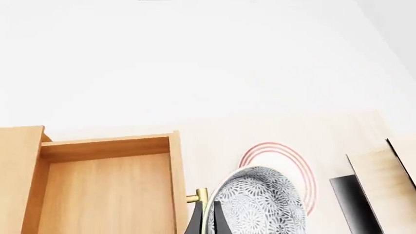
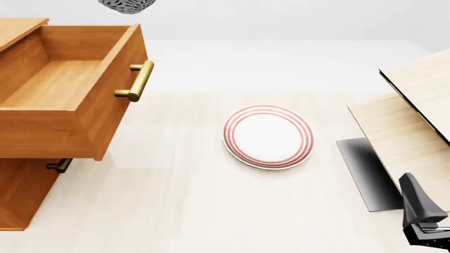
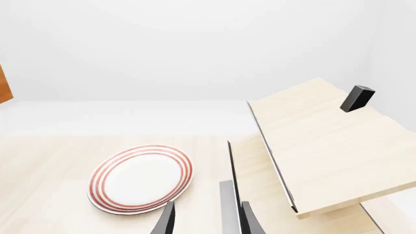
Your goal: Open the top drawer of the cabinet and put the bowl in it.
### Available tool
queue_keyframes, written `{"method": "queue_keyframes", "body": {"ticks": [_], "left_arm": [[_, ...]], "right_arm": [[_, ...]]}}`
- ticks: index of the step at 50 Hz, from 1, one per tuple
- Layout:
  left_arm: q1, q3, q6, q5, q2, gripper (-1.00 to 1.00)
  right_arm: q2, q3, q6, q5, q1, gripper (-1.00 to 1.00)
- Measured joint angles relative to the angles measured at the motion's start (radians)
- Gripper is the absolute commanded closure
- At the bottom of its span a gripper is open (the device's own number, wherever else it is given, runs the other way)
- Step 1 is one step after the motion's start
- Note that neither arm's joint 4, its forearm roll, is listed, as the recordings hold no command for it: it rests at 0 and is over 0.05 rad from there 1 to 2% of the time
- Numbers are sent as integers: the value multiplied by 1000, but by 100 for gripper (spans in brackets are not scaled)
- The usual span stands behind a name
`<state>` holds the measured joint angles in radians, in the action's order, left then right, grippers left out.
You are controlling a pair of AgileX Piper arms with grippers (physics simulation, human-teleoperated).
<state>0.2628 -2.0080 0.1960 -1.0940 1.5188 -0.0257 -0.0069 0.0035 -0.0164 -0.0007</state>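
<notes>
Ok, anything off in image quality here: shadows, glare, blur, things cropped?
Front view: sharp, flat light; soft shadow beside the pale panels; the bowl is cut by the top edge. Left wrist view: upper half a washed-out white, and the bowl in the left claw blocks part of the plate. Right wrist view: crisp, no glare; right claw open.

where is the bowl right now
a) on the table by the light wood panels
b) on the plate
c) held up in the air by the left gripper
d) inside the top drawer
c: the left wrist view shows the left gripper shut on the rim of the bowl, and the front view shows it high above the open top drawer, while the plate lies bare.
</notes>
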Motion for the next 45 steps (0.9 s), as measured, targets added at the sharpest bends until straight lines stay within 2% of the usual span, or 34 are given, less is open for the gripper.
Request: {"method": "queue_keyframes", "body": {"ticks": [45], "left_arm": [[-208,221,68,49,-180,100]], "right_arm": [[0,0,0,0,0,-100]]}}
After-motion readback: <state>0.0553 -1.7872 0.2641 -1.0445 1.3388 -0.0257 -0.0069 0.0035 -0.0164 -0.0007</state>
